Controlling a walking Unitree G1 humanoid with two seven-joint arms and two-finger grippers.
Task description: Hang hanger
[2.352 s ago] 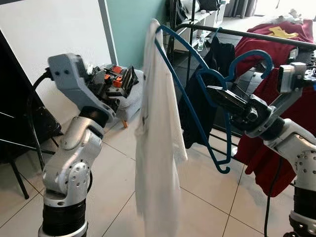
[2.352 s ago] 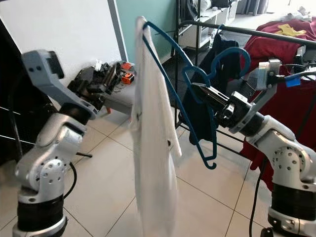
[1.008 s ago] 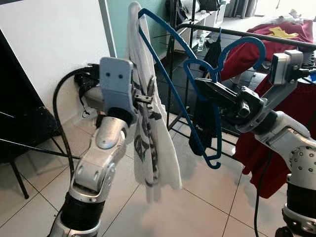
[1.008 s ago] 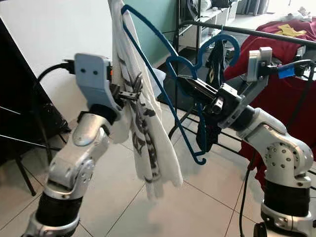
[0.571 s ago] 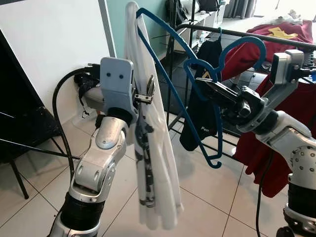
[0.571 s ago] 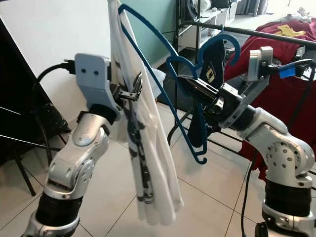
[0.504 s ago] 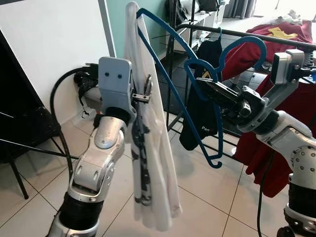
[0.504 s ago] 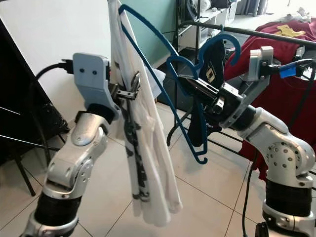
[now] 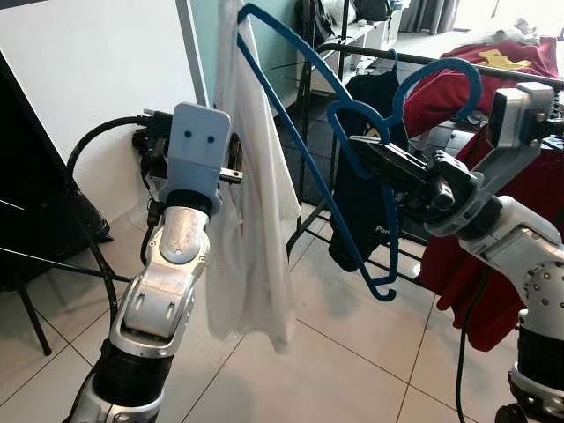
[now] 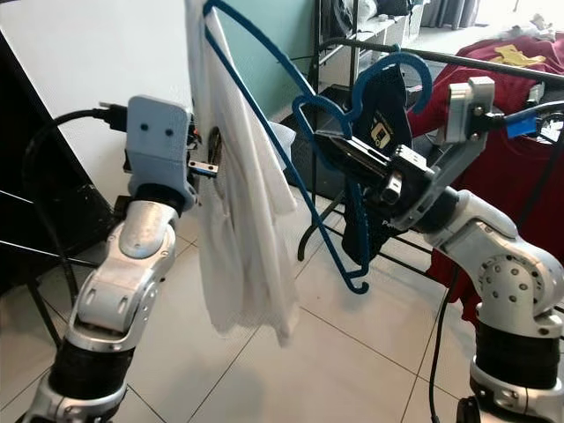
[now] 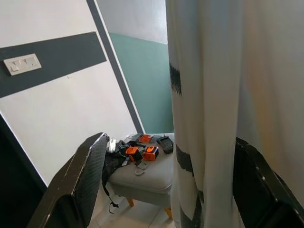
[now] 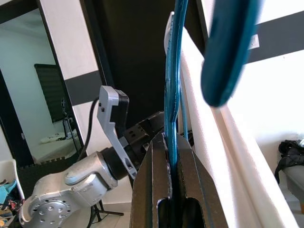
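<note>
A blue plastic hanger (image 9: 352, 189) is held up in front of me, its hook (image 9: 441, 75) toward the black rack rail (image 9: 423, 60). My right gripper (image 9: 359, 145) is shut on the hanger's middle, and the right wrist view has the blue bar (image 12: 171, 118) pinched between its fingers (image 12: 152, 190). A white shirt (image 9: 251, 220) drapes from the hanger's raised left end. Against that shirt is my left gripper (image 9: 231, 169), open, with white cloth (image 11: 209, 118) hanging between its wide-set fingers (image 11: 85, 180).
The black drying rack carries a dark garment (image 9: 361, 203) and red cloths (image 9: 493, 97) on my right. A grey stool (image 11: 142, 173) with orange tools stands by the white and teal wall. A black stand (image 9: 35, 256) is at my left. Tiled floor lies below.
My left arm has shifted left and turned. The shirt, bunched in a long twist half a second ago, now hangs wider and shorter. The right gripper has kept the hanger nearly still.
</note>
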